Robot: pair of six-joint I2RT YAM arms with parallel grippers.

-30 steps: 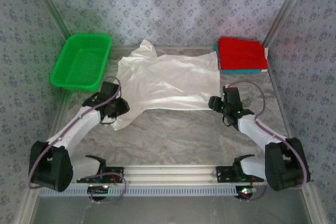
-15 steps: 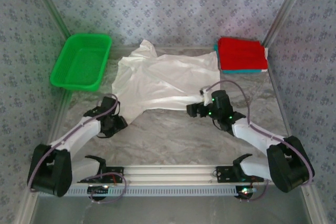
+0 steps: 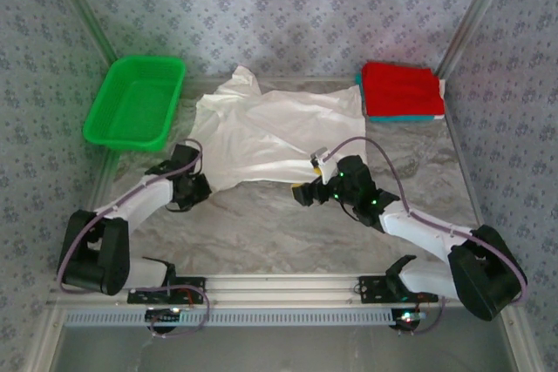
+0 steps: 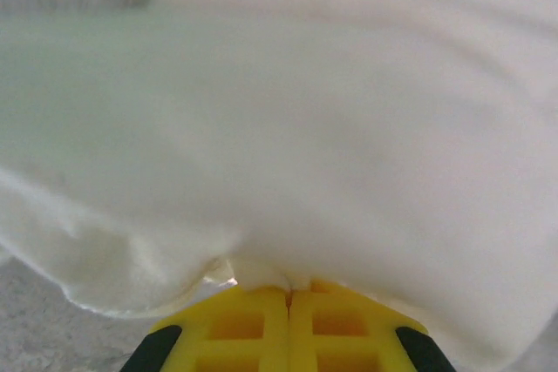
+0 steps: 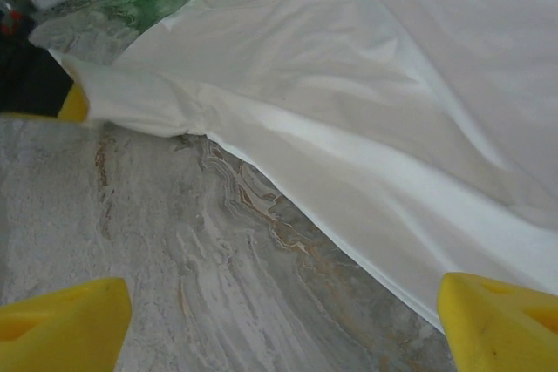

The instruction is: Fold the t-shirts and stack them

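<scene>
My left end effector (image 4: 289, 292) pinches the near-left corner of the limp white cloth t-shirt (image 3: 279, 132) spread on the table (image 3: 261, 233), while my right end effector (image 5: 279, 324) gapes empty by its near hem, where I'd grip.

Both arms share one build. The left arm (image 3: 131, 206), lower left in the overhead picture, and the right arm (image 3: 423, 226), lower right, each have a bulky black shoulder block (image 3: 87, 260), a smooth white shell along the forearm and a black wrist. A thin lilac cable (image 3: 359, 140) loops from each wrist back along the arm. Small green lights (image 3: 338, 183) dot the right wrist. The left hand (image 4: 289, 298) has yellow fingers (image 4: 235, 327) moulded with square recesses, with black edging at the outer sides. The right hand (image 5: 279, 324) ends in blunt, plain yellow fingertips (image 5: 61, 320).
</scene>
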